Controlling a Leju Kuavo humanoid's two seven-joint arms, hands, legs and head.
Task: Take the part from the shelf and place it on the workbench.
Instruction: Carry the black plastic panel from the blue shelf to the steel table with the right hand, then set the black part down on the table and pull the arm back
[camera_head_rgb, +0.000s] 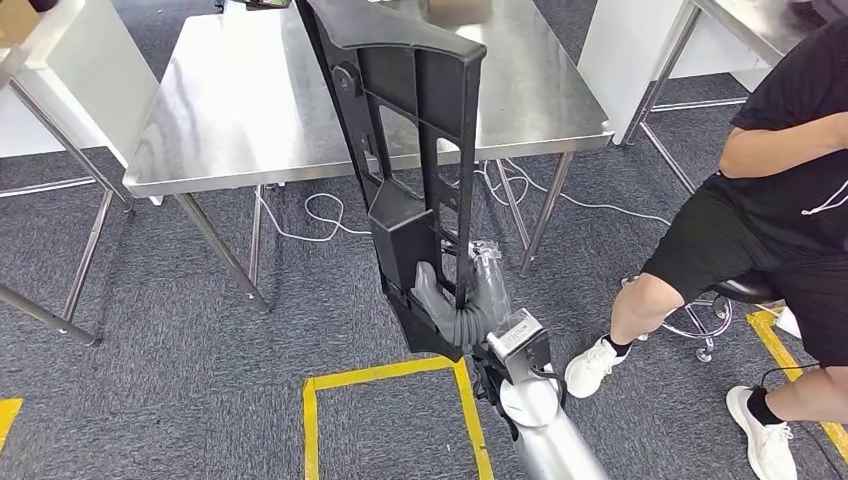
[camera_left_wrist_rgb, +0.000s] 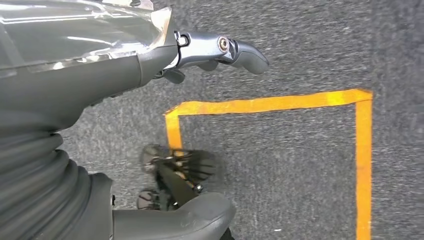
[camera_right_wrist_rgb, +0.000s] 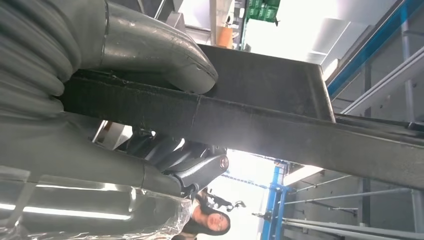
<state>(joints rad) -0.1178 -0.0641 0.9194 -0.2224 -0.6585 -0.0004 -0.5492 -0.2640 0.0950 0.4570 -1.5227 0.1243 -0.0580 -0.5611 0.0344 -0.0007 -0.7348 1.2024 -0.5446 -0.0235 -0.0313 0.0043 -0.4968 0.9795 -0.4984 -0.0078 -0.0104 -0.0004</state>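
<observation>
1. Right robot hand (camera_head_rgb: 455, 300) is closed around the lower end of the black plastic part (camera_head_rgb: 405, 150), thumb across one bar and fingers wrapped behind; right wrist view shows the thumb (camera_right_wrist_rgb: 165, 55) pressed on the part's bar (camera_right_wrist_rgb: 260, 125).
2. Part is held upright, tilted slightly, off the floor, its middle overlapping the near edge of the tabletop (camera_head_rgb: 250, 110) in the head view; whether it touches the tabletop I cannot tell.
3. Left robot hand (camera_left_wrist_rgb: 220, 50) hangs over the grey carpet (camera_left_wrist_rgb: 300, 165), holds nothing, fingers loosely apart.
4. Yellow tape square (camera_head_rgb: 390, 390) on the carpet just below the right robot hand.
5. Person (camera_head_rgb: 770, 200) seated on a stool at right, near the tabletop.
6. White cables (camera_head_rgb: 320, 215) on the floor under the tabletop.
</observation>
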